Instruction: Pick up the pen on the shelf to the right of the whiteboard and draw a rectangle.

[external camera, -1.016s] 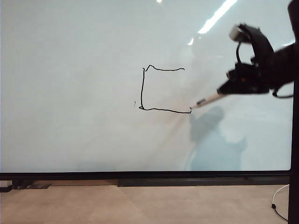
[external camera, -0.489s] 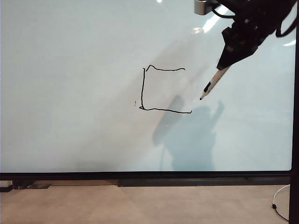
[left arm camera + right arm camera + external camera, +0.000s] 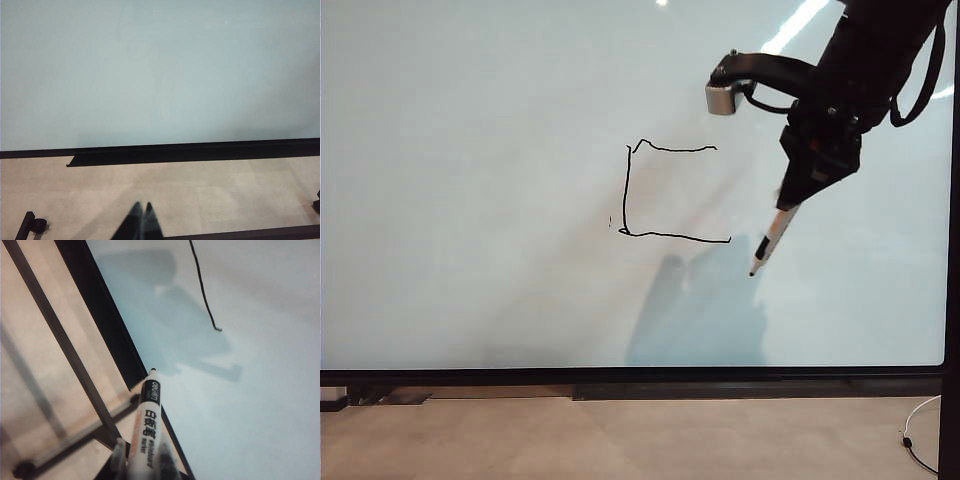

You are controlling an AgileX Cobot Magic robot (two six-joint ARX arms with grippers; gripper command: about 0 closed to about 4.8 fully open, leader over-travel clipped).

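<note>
The whiteboard fills the exterior view. On it is the rectangle, a wobbly black outline with left, top and bottom sides drawn and its right side open. My right gripper hangs at the right of the outline, shut on the pen, which points down and left. Its black tip sits below and right of the outline's lower right corner, apparently off the board. The right wrist view shows the pen between the fingers, with the line's end beyond. My left gripper is shut over the floor. The shelf is out of view.
The board's black bottom frame runs above a dark rail and tan floor. A black upright lines the right edge, with a thin cable on the floor beside it. A black fitting lies near the left gripper.
The right gripper lifted the pen off the outline's lower right corner, swung up and turned, then came down with the pen pointing down-left. No new line appeared.
</note>
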